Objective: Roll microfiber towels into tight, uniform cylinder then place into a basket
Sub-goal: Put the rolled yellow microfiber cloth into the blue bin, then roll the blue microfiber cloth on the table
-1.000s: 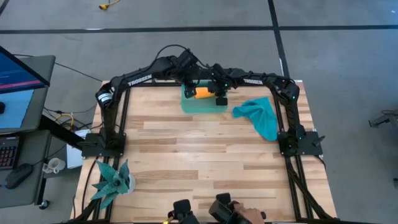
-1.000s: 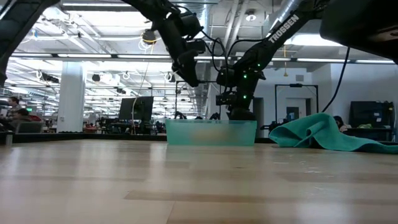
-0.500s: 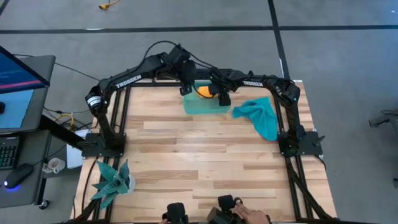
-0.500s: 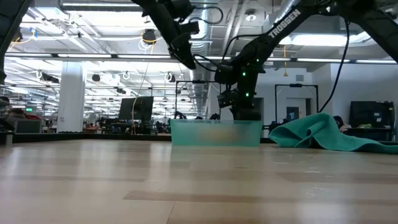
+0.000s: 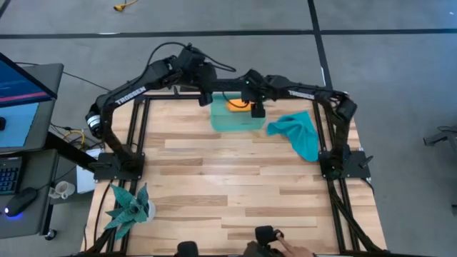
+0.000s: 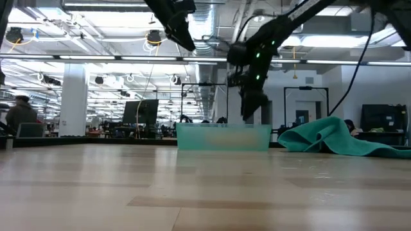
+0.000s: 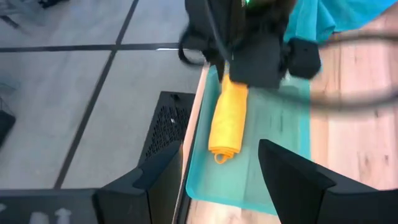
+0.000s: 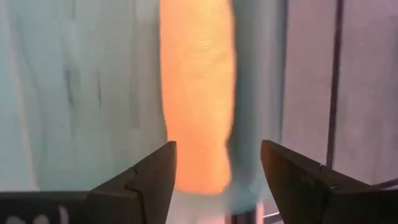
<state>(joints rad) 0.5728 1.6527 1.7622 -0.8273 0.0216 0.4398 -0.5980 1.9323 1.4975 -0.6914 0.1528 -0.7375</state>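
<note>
Orange towel rolled and in the basket; teal towel not yet rolled.

The orange roll (image 5: 236, 104) lies along the far wall of the basket (image 5: 230, 123), which sits at the table's far edge, about the middle. The right gripper (image 5: 257, 111) hangs just above it with fingers spread wide and holding nothing; the left gripper (image 5: 203, 100) hovers beyond the basket's far-left corner, also wide open and empty. The teal towel (image 5: 298, 133) lies crumpled near the table's far-right corner, beside the basket, so roughly half the task appears done. The low view hides the roll behind the basket's cloudy wall. The left wrist view shows it as a neat cylinder, with the right gripper clear of it. The right wrist view shows the roll between its open fingers (image 8: 140, 180).
</note>
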